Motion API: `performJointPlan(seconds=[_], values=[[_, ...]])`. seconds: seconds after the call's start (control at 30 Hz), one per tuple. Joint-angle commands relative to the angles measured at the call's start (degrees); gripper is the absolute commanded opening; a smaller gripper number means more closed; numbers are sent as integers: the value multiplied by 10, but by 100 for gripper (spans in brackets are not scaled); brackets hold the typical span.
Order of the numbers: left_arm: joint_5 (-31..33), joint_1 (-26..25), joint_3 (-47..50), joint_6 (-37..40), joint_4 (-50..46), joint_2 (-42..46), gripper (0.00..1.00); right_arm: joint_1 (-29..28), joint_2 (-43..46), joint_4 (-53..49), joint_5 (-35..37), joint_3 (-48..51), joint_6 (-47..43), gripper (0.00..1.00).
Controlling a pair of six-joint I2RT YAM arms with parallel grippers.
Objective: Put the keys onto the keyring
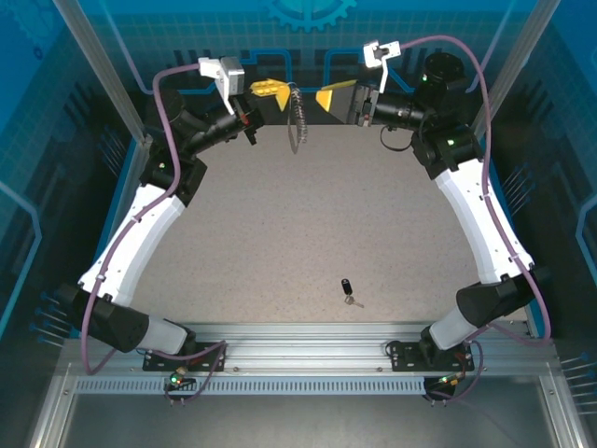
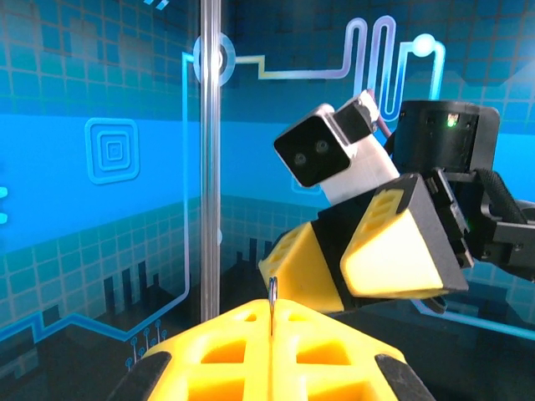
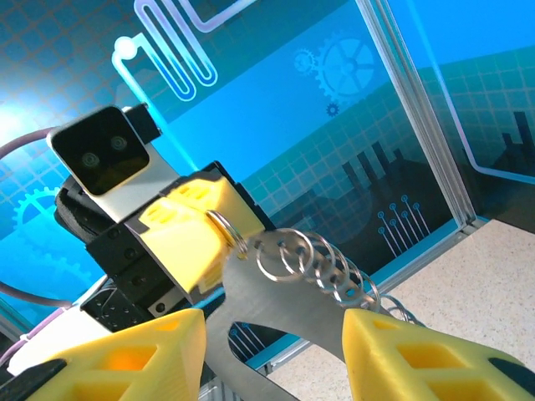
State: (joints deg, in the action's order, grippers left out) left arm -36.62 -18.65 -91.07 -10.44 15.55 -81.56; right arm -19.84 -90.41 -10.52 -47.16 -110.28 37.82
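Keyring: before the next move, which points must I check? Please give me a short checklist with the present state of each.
1. Jaws of the left gripper shut on the keyring: ok.
2. The keyring hangs in the air, off the table: ok.
3. Jaws of the right gripper open: ok.
4. The key held by a gripper: not ok; it lies on the table, near the arm bases.
5. The right gripper free of the keyring: cannot tell from the right wrist view.
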Motion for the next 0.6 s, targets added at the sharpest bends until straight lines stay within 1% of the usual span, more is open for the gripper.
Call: performJointPlan(seconds=[0.0,0.27,0.4,0.57], values=[[9,-4,4,12,4,14,0,-7,-14,-2,-13,-31,-8,47],[1,-9,0,-14,9,2,0,-15,-45,-3,-32,-76,-6,46],[-18,-10,-5,-45,20,-10,0,-21,-61,0,-43,-93,-5,46],[-31,-12,-11,-57,17,-17,0,-27,-81,-22,-57,-124,-18,45]])
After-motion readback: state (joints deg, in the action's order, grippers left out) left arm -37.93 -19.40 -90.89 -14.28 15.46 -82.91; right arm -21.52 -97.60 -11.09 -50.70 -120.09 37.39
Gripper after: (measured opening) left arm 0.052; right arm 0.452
